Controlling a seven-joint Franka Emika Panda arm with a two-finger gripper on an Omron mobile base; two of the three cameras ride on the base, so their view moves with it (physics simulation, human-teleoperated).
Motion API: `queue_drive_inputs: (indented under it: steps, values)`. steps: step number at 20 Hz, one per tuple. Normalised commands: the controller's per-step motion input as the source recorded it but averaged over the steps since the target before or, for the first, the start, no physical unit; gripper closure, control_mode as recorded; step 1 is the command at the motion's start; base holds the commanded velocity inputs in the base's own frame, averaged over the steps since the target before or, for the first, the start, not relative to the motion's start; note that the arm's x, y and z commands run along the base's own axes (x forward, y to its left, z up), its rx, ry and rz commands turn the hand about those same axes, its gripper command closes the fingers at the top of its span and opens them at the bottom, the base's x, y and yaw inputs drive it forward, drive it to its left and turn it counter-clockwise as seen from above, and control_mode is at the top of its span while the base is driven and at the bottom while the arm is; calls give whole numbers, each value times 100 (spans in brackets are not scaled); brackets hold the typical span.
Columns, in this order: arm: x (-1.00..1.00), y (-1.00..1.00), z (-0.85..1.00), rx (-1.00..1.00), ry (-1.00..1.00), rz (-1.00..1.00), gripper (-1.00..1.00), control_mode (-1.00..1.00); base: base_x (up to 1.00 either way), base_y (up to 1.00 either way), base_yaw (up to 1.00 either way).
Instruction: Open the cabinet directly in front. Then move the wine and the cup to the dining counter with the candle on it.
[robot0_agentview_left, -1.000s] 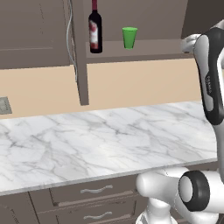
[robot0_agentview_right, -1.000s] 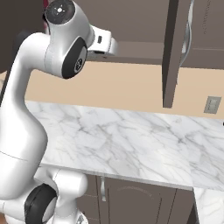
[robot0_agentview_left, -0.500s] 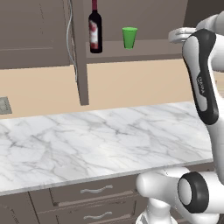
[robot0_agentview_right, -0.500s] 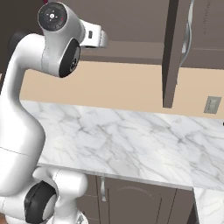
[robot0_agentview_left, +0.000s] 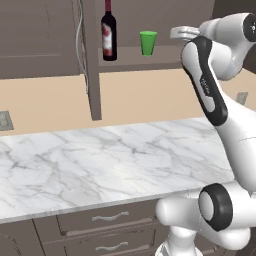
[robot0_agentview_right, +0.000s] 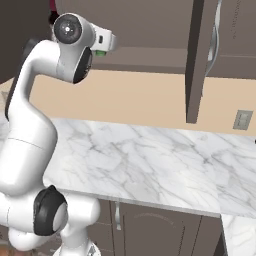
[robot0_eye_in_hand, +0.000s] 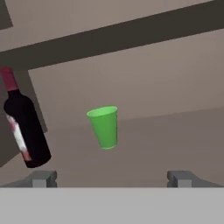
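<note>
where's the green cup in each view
Left base view: the cup stands on the open cabinet's shelf, upper middle, right of the wine.
Right base view: a sliver of green peeks out beside the arm's upper joint, top left.
Hand view: the cup is near the centre, the wine to its left.
Shared landmark: the cabinet shelf that the cup stands on.

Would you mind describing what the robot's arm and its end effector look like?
The arm is glossy white, built of rounded segments, with dark grey bands and round dark joint caps, plus small lettering on one dark band. The end effector shows two small, blocky dark grey fingertips.
</note>
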Motion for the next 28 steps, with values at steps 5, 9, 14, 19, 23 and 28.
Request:
queue_drive_inputs:
  steps: [5,9,14,19,23,28]
  values:
    - [30,0,27,0,7,0,-100,-100,0,0,0]
    - [12,0,5,0,3,0,-100,-100,0,0,0]
    - [6,3,-10,0,0,0,-100,-100,0,0,0]
    - [29,6,-4,0,0,0,-100,-100,0,0,0]
    - [58,4,0,0,3,0,-100,-100,0,0,0]
    - [70,7,0,0,12,0,-100,-100,0,0,0]
